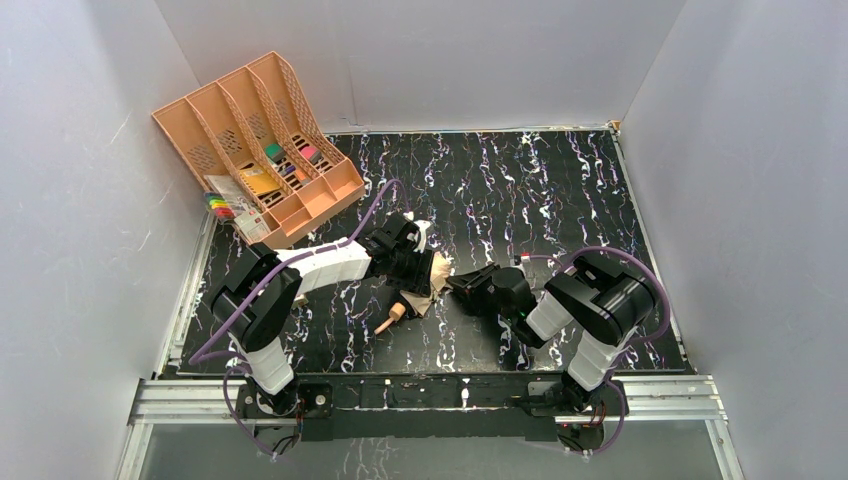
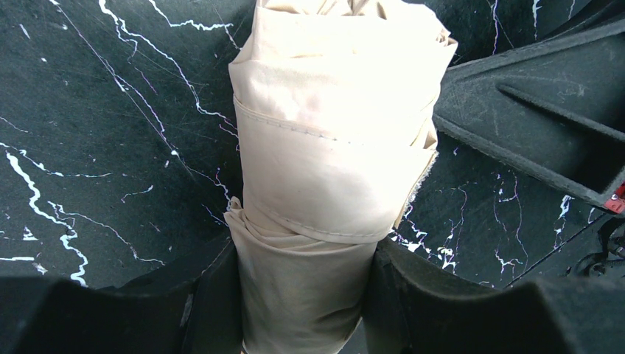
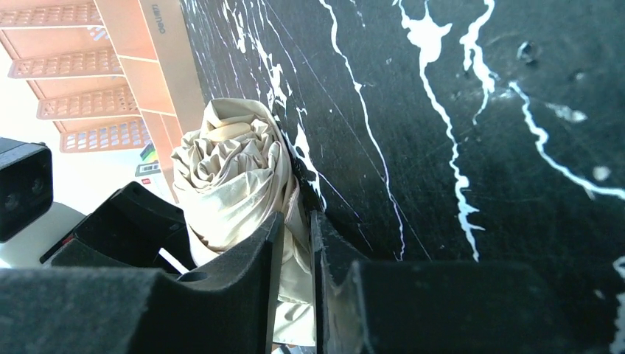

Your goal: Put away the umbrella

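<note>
Nothing can be read with certainty. A short raised mark (image 3: 158,9) stands on a divider edge of the peach file tray (image 3: 147,66), too blurred to make out. The white packet (image 1: 245,222) leaning against that tray carries print too small to read.

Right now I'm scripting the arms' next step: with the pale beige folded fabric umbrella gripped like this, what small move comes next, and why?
Probably the right gripper, pinching a fabric edge, should pull it snug round the pale beige fabric umbrella while the left gripper clamps it: the folds look loose.
</note>
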